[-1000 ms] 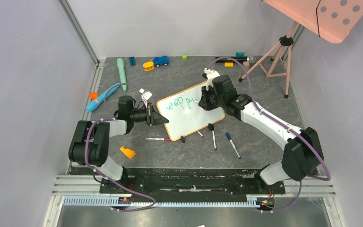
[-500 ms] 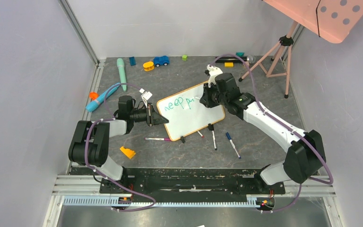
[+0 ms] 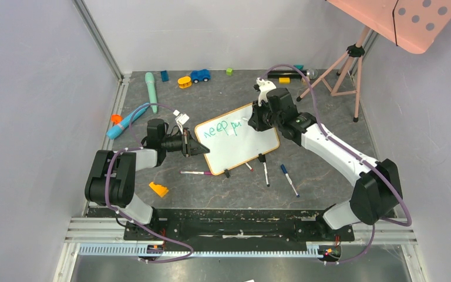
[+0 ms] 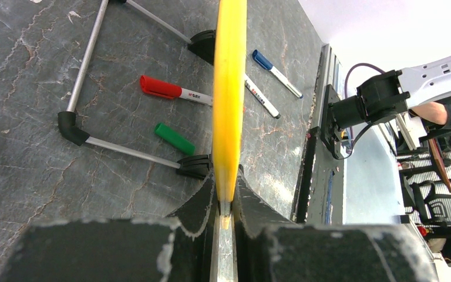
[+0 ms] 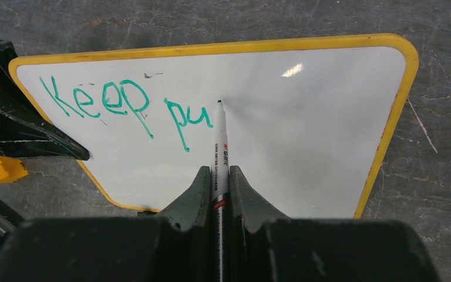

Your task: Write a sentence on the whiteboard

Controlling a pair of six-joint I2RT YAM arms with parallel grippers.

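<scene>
The whiteboard (image 3: 241,144) with its orange-yellow frame stands tilted mid-table; it also shows in the right wrist view (image 5: 305,141) and edge-on in the left wrist view (image 4: 229,88). The sentence (image 5: 123,106) reads "Keep pu" in green on one line. My left gripper (image 3: 197,147) is shut on the board's left edge (image 4: 226,202). My right gripper (image 3: 251,120) is shut on a marker (image 5: 219,147); its tip rests on the board just right of the "u".
Loose markers lie in front of the board: a red one (image 3: 195,173), a black one (image 3: 265,173), a blue one (image 3: 289,179). A green cap (image 4: 175,138) lies behind it. Toys line the back edge. An orange wedge (image 3: 158,189) sits front left, a tripod (image 3: 343,67) back right.
My right gripper has shifted slightly up. The left gripper and the board have not moved.
</scene>
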